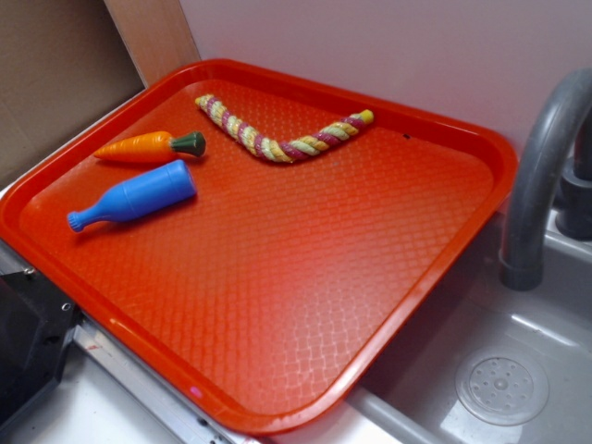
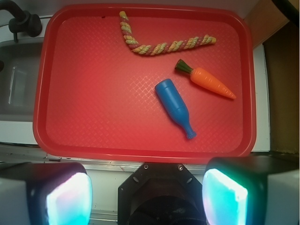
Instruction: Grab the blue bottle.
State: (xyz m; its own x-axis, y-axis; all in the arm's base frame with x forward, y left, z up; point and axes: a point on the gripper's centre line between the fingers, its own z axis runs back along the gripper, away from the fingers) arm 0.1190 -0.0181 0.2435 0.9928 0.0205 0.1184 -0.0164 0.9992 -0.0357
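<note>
- Gripper (image 2: 147,194) at bottom of wrist view, pads (image 2: 70,199) spread wide, released, nothing between them; well short of the tray (image 2: 140,150).
- Bottle (image 2: 174,107) lies flat, right of centre, neck toward lower right; carrot (image 2: 206,79) just beside, apart.
- Rope (image 2: 154,47) upper middle.
- Bottle likely light, rigid, smooth plastic; may roll. Take the broad body across its width, not the neck.
- No labels or writing readable.
</note>
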